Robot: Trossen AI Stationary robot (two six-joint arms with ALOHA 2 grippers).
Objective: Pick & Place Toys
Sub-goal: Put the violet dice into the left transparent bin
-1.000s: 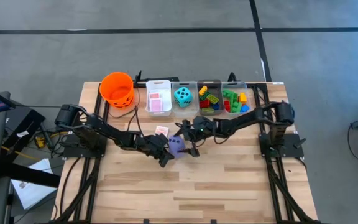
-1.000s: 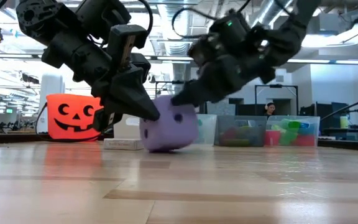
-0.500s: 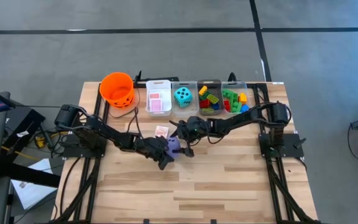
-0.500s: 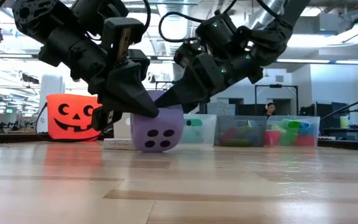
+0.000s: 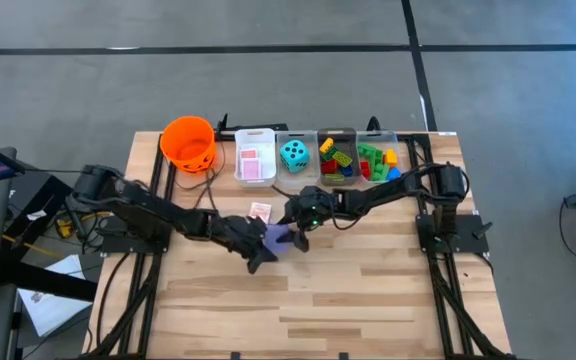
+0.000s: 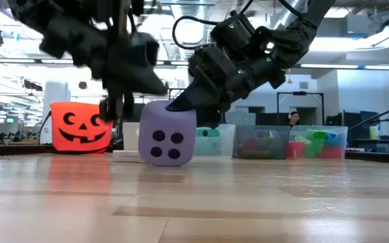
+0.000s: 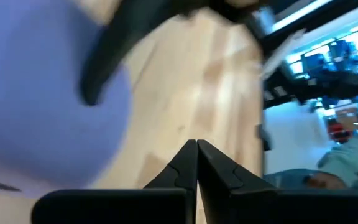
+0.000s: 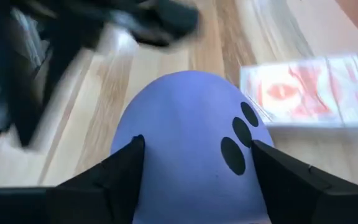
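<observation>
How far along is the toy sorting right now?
Done: teal die, cards and bricks sit in the bins. In hand: right gripper straddles the purple die on the table; shut left gripper is beside it. Left: this die and the card pack.

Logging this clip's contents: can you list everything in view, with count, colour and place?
Purple die: one, mid-table, on the wood.
Teal die: one, in second bin.
Cards: one pink pack on table beside purple die; more in white bin.
Bricks: many, mixed colours, in two right bins.
Bucket: one, orange, back left.
Bins: four, along the back edge.
Table: one, wooden.
People: two, one in the room behind, one beyond the table's front edge.
Left pincer: shut, beside purple die.
Right pincer: straddling purple die.
</observation>
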